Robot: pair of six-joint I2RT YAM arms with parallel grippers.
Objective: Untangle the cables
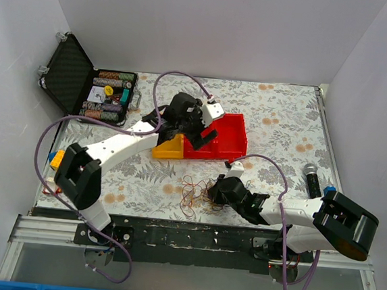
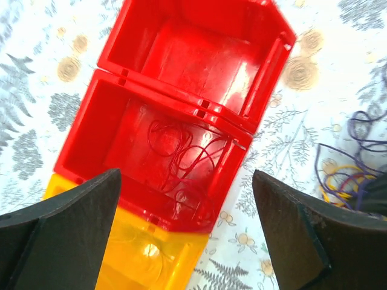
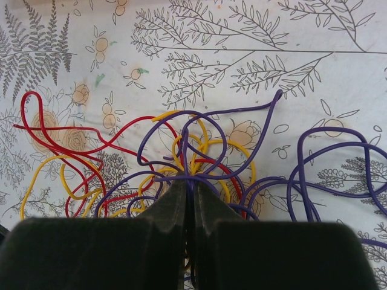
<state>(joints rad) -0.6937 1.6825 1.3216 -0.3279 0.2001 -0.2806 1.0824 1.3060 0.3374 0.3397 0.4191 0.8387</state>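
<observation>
The cables (image 1: 193,192) lie as a loose tangle of thin red, yellow and purple loops on the floral cloth near the front middle. In the right wrist view the loops (image 3: 181,151) spread out ahead of my fingers. My right gripper (image 3: 193,181) is shut on purple strands at the tangle's near side; it also shows in the top view (image 1: 215,191). My left gripper (image 2: 184,181) is open and empty above a red bin (image 2: 181,103), and shows in the top view (image 1: 193,128). Thin red wire loops (image 2: 181,157) lie inside that bin's near compartment.
The red bin (image 1: 231,135) has two compartments, with a yellow bin (image 1: 169,148) joined at its near left end. An open black case (image 1: 90,85) of chips stands back left. A microphone (image 1: 312,179) lies at the right. A small yellow and blue block (image 1: 57,158) sits at the left edge.
</observation>
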